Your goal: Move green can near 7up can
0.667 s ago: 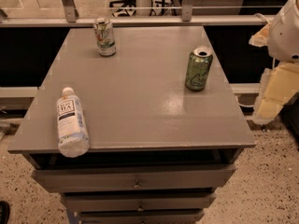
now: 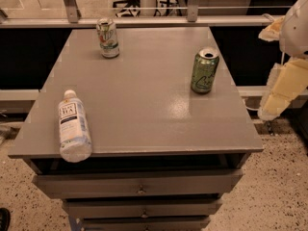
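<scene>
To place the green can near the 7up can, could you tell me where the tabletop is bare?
Bare tabletop lies right of and in front of the 7up can, across the middle to the green can. The lying bottle takes the front left edge. The gripper is off the table's right side.

The gripper (image 2: 283, 91) hangs beyond the right edge of the table (image 2: 144, 105), near the green can (image 2: 204, 71). Bare tabletop runs from there to the 7up can (image 2: 108, 37) at back left. A bottle (image 2: 73, 131) lies front left, well apart.
</scene>
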You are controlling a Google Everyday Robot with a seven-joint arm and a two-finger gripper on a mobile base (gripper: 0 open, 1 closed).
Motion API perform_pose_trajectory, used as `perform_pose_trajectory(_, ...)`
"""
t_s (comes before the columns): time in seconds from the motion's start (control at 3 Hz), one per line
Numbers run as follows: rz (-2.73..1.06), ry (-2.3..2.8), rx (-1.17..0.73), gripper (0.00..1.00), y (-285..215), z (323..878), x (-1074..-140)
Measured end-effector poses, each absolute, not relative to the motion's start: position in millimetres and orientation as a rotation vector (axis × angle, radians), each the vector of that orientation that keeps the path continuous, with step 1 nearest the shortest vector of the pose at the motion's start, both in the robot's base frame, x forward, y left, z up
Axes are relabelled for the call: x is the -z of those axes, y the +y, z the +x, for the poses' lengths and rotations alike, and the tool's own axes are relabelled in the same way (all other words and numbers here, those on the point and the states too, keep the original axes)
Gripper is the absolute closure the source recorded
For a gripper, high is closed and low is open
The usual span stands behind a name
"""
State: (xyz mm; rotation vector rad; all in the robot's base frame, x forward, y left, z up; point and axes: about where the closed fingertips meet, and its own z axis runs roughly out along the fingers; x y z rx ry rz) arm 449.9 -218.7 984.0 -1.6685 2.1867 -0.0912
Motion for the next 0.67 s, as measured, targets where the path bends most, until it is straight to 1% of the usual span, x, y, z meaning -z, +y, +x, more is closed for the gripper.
perform_pose_trajectory(0.33,-1.498,2.062,0.028,0.0,-218.9,504.0,-999.6)
perform_pose_trajectory(0.67,-1.407,1.984,-0.035,0.0,-211.7,541.8,-1005.7)
